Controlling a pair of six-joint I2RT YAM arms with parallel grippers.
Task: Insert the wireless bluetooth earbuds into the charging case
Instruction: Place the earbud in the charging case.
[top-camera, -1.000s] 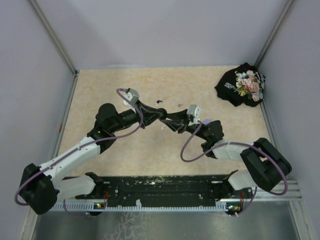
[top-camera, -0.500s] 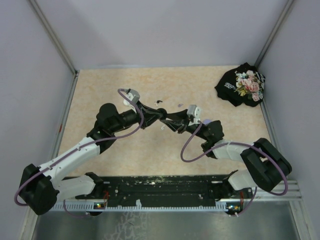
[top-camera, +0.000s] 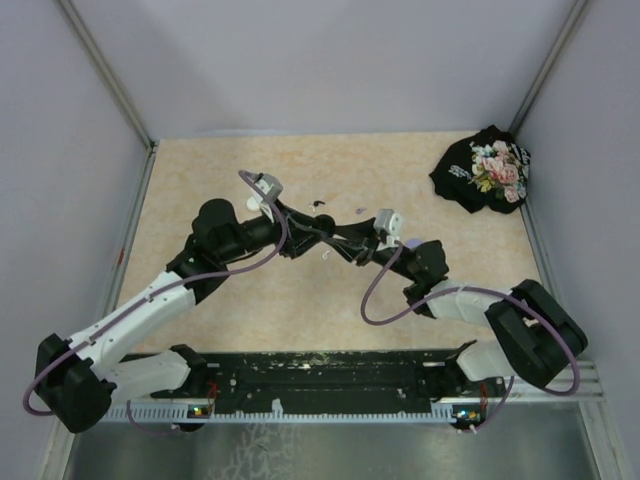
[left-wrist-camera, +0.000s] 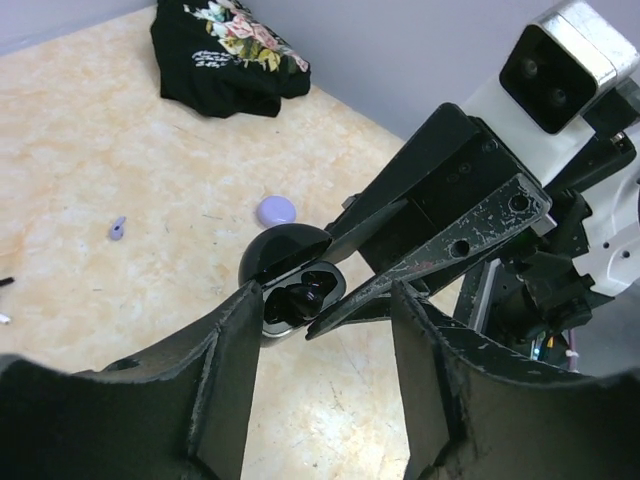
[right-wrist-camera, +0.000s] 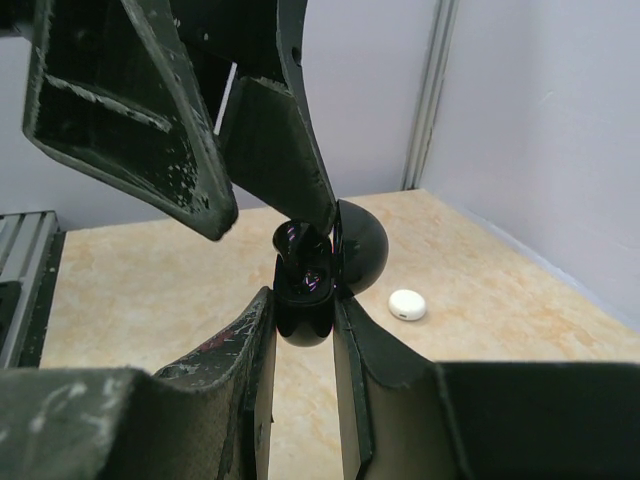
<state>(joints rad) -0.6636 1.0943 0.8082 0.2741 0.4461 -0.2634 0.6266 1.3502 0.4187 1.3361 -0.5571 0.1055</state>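
Note:
My right gripper (right-wrist-camera: 303, 300) is shut on an open black charging case (right-wrist-camera: 303, 310), its domed lid (right-wrist-camera: 362, 250) swung aside. A black earbud (left-wrist-camera: 300, 295) sits in the case's well. My left gripper (left-wrist-camera: 325, 310) is open and empty, its fingers (right-wrist-camera: 270, 130) hovering just over the case mouth. Both grippers meet above the table's middle in the top view, left (top-camera: 300, 221) and right (top-camera: 336, 239). A loose purple earbud (left-wrist-camera: 117, 228) lies on the table. Small black bits (top-camera: 320, 203) and a white bit (top-camera: 325, 253) lie near the grippers.
A white round case (right-wrist-camera: 407, 305) lies on the table beyond the held case. A lavender round case (left-wrist-camera: 277, 210) lies by the right arm. A black floral cloth (top-camera: 485, 170) is bunched in the far right corner. Grey walls enclose the beige table (top-camera: 200, 180).
My left gripper has opened its fingers over the case, barely moving. The right gripper has kept the case where it was.

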